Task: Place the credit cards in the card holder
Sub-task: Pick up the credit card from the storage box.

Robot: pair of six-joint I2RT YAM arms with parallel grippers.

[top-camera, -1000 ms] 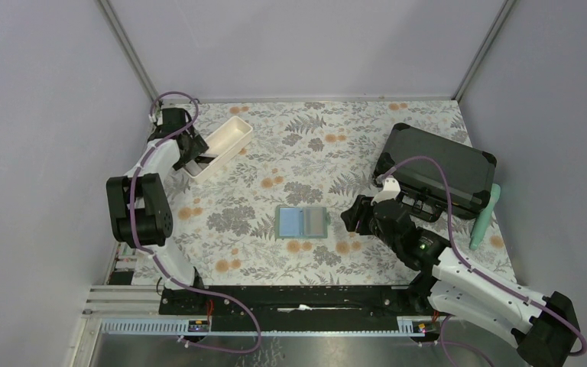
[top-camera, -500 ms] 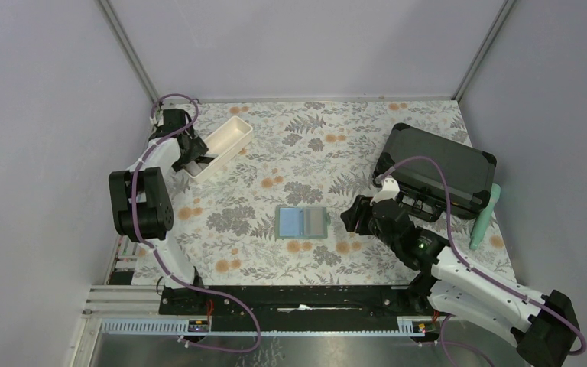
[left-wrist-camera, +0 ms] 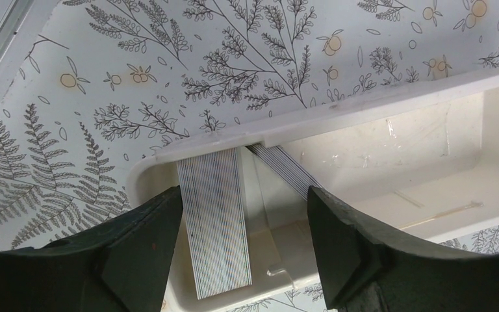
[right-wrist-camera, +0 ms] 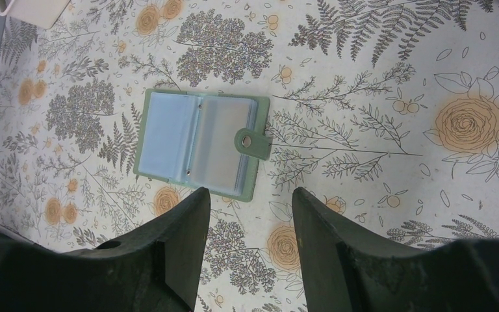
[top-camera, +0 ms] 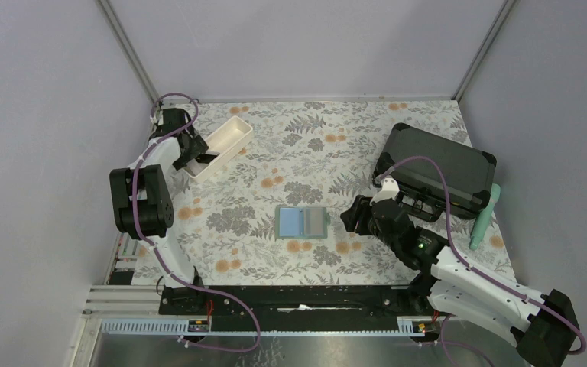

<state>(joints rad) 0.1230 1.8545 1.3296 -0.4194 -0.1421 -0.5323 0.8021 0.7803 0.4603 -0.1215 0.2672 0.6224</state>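
The left gripper (left-wrist-camera: pixel 240 195) is standing wide open over one end of the white tray (left-wrist-camera: pixel 364 107). Its fingers (left-wrist-camera: pixel 136 247) are reaching down on either side of the credit cards (left-wrist-camera: pixel 214 221) that are resting inside the tray. It is not holding anything. One finger is sitting right beside the edge of the nearer card, but I cannot tell whether it is touching it. This card is leaning against the end wall of the tray with its grey, finely lined face showing. A second card is slanting away next to it, and only a narrow strip of that one is showing. How many cards are there in all is hard to make out, because the fingers are cutting off the lower part of the tray. In the top view the arm is covering this end of the tray, so the cards are only partly showing there.

The right gripper (right-wrist-camera: pixel 247 195) is also open, less widely, and it is empty. It is hanging above the bench (top-camera: pixel 313 145). The card holder (right-wrist-camera: pixel 195 140) is lying just ahead of its fingertips, in the middle of the bench, well apart from the tray. The holder is lying flat and open, with its pale blue pockets facing up. Whether anything is sitting in the pockets I cannot tell.

Behind the right arm a black case (top-camera: pixel 439 168) is lying, with its near edge partly hidden by the arm and its cable.
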